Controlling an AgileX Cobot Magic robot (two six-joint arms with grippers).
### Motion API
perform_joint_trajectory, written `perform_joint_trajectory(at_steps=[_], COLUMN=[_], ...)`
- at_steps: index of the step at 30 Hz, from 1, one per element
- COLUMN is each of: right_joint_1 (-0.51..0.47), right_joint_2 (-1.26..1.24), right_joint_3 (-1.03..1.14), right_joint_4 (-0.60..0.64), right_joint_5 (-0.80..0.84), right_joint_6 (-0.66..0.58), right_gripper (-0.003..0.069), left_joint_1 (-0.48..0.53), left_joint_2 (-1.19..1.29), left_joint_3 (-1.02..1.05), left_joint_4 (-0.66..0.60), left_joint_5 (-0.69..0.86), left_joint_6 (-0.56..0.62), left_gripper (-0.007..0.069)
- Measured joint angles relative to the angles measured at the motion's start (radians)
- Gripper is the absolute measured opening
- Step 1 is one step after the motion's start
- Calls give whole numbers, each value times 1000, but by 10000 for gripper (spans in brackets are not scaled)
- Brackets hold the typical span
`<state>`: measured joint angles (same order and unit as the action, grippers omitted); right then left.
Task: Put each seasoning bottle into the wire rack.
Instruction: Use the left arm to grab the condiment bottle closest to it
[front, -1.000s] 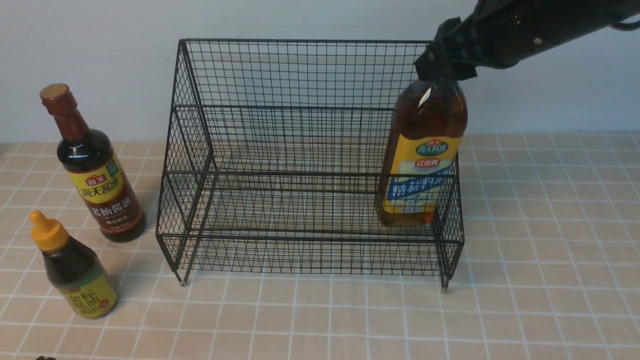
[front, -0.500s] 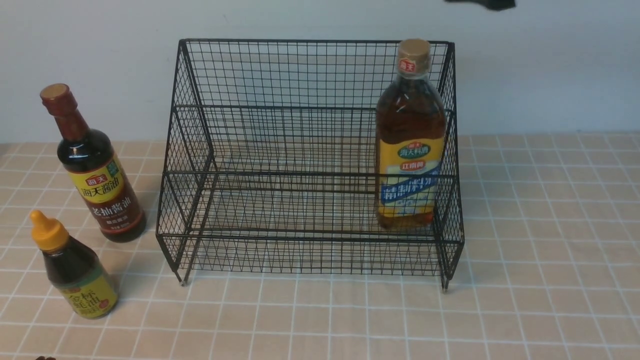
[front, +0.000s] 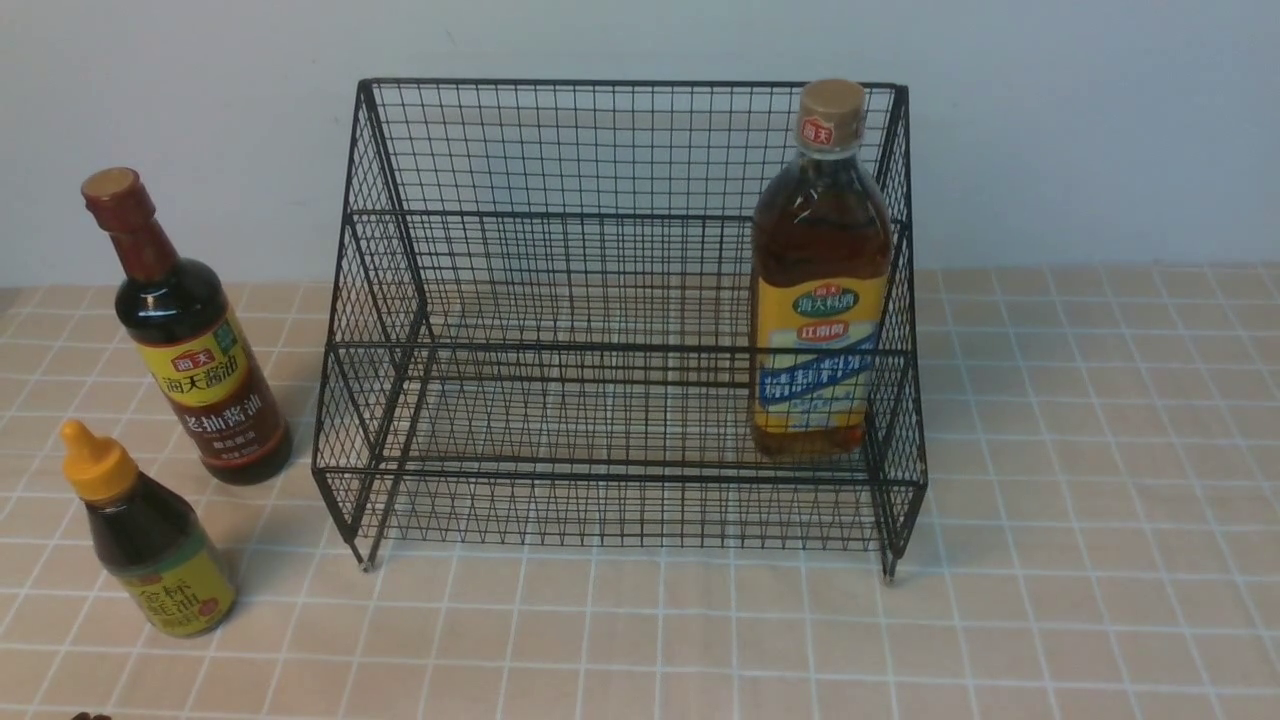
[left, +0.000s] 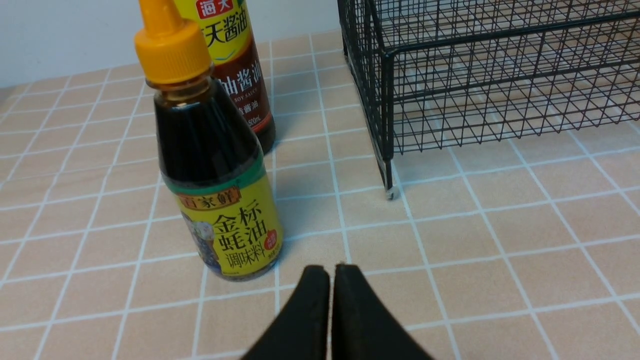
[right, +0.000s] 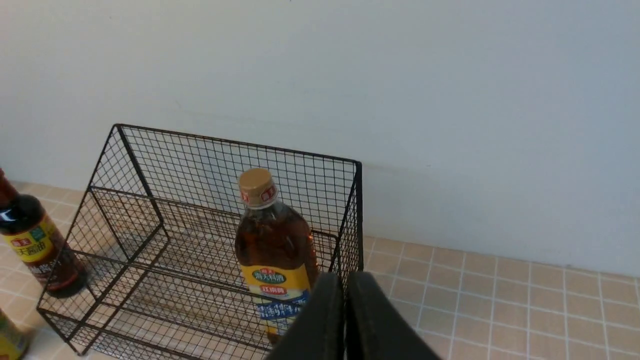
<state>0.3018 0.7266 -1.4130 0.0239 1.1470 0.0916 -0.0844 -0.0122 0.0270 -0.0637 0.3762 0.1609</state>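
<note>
At the near left, the small dark bottle with the yellow nozzle cap (front: 150, 545) stood upright on the tiled table (front: 1050, 450), outside the rack. Just behind it and a little to the right stood the tall soy sauce bottle (front: 190, 340), also on the tiles, near the left side of the black wire rack (front: 560, 150). Inside the rack, at the right end of its front tier, the amber bottle with the tan cap (front: 822, 290) stood upright. The left gripper (left: 330, 270) was low beside the small bottle, its jaws closed and empty. The right gripper (right: 345, 277), higher up near the rack's right side, was closed on nothing too.
</note>
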Motion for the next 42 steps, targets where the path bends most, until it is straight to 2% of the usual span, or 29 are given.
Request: perform_joint_trajectory(at_steps=[6,8,12,21,27,30,33,38,42], right_joint_1=[0,0,0,0,-8,-54,-174,-276,-317], right_joint_2=[-338,-393,-560,-658,-665,-682,-719,-739,-739], right_joint_3=[380,435,655,857,1006,1084,1217,1378,1430], right_joint_4=[29,42,156,180,157,136,120,117,117], right_joint_5=[-180,-226,-330,-380,-588,-675,-742,-757,-751], right_joint_6=[33,35,35,-23,-149,-192,-249,-286,-282], right_gripper=[-13,-13,-13,-13,-13,-13,-13,-13,-13], left_joint_1=[0,0,0,0,0,0,0,0,0], left_joint_2=[0,0,0,0,0,0,0,0,0], left_joint_3=[0,0,0,0,0,0,0,0,0], left_joint_4=[0,0,0,0,0,0,0,0,0], left_joint_5=[0,0,0,0,0,0,0,0,0], left_joint_6=[0,0,0,0,0,0,0,0,0], left_gripper=[-7,-7,-7,-7,-7,-7,-7,-7,-7])
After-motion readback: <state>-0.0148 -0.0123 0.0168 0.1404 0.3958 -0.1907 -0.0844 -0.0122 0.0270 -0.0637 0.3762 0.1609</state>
